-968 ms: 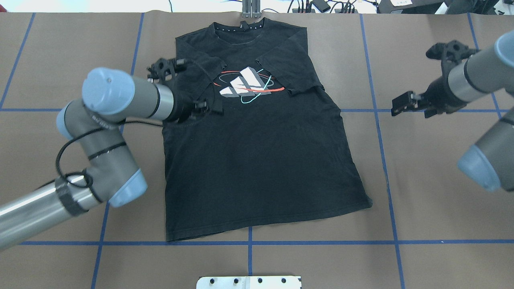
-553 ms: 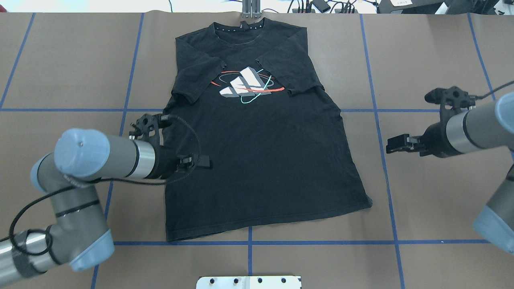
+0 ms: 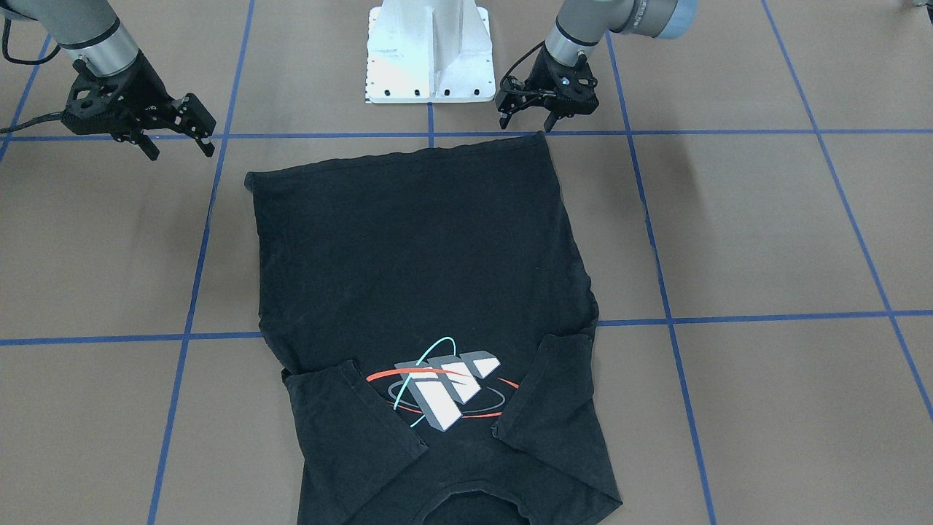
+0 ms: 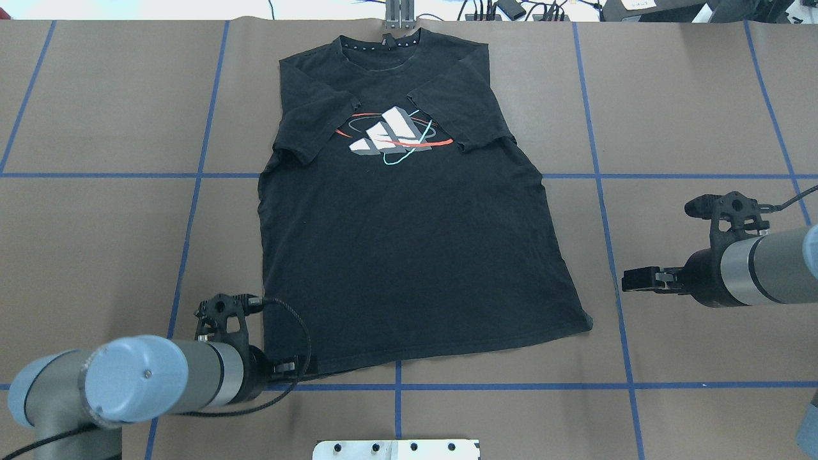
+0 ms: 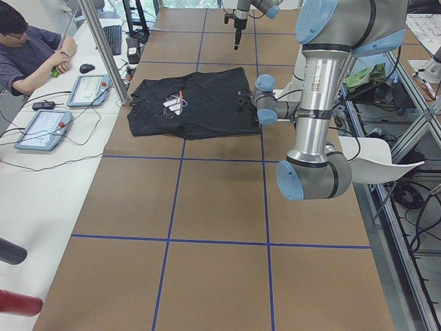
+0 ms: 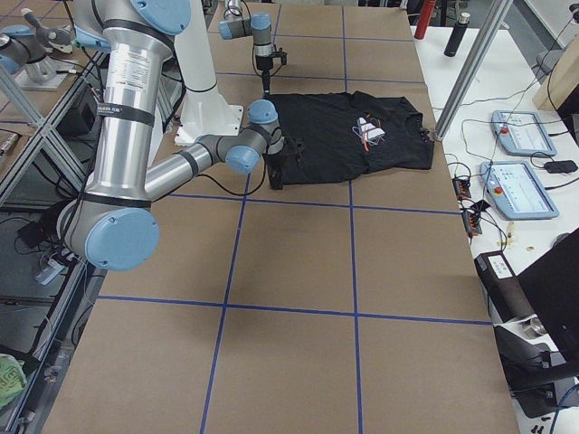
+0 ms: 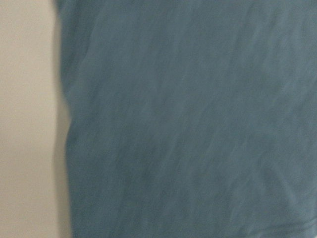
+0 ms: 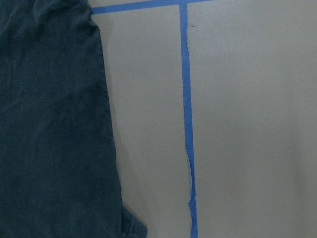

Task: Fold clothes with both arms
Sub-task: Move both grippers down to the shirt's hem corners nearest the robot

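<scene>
The black T-shirt (image 4: 409, 243) lies flat on the table with its graphic (image 4: 391, 135) up, both sleeves folded inward and the collar at the far edge. It also shows in the front-facing view (image 3: 423, 277). My left gripper (image 4: 305, 365) is open and empty, just above the hem's left corner; the front-facing view (image 3: 526, 120) shows its fingers spread. My right gripper (image 4: 632, 280) is open and empty, over bare table to the right of the shirt's right edge, seen also in the front-facing view (image 3: 178, 146). The left wrist view shows blurred shirt fabric (image 7: 198, 124).
The white base pedestal (image 3: 428, 51) stands just behind the hem. Blue tape lines (image 8: 187, 124) grid the brown table. A metal post (image 4: 399, 13) and cables sit at the far edge. An operator (image 5: 27, 55) sits at a side table with tablets.
My left gripper has moved from the folded left sleeve back along the shirt's left side to the hem corner. My right gripper has moved nearer the robot beside the shirt. The shirt has not moved.
</scene>
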{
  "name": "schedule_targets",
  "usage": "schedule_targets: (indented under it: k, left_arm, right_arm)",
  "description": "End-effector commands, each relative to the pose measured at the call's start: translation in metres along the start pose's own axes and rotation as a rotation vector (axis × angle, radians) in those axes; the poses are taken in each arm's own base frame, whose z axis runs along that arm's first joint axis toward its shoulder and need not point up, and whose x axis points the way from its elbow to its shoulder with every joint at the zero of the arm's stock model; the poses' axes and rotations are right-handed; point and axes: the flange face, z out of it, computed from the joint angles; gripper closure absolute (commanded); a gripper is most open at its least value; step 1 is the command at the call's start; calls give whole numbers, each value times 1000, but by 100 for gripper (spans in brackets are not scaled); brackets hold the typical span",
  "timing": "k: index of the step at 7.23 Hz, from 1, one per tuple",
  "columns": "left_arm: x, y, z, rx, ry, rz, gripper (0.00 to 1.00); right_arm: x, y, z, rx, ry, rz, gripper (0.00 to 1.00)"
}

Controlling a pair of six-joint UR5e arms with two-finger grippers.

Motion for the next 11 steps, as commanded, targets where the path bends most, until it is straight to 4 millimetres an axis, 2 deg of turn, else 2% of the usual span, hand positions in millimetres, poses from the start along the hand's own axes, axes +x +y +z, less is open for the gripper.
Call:
schedule_targets:
  k: [1, 3, 4, 5, 6, 10, 11]
  left_arm:
    - [-7, 16, 14, -2, -52, -1, 0]
    - [-7, 14, 16, 2, -56, -3, 2]
    - [-9, 8, 14, 11, -57, -7, 11]
    - [-9, 6, 15, 16, -60, -7, 32]
    - [-11, 3, 17, 20, -64, -10, 40]
    - [-16, -2, 22, 28, -81, -9, 41]
    - [-16, -2, 22, 28, -82, -9, 59]
  right_arm:
    - [0, 2, 0, -1, 0, -1, 1]
    - [0, 2, 0, -1, 0, -1, 1]
    - [-1, 1, 0, -1, -1, -2, 1]
    - [-1, 1, 0, -1, -1, -2, 1]
    - [-1, 1, 0, -1, -1, -2, 1]
    - [-2, 2, 0, -2, -2, -3, 1]
    - [-2, 1, 0, 0, -2, -2, 1]
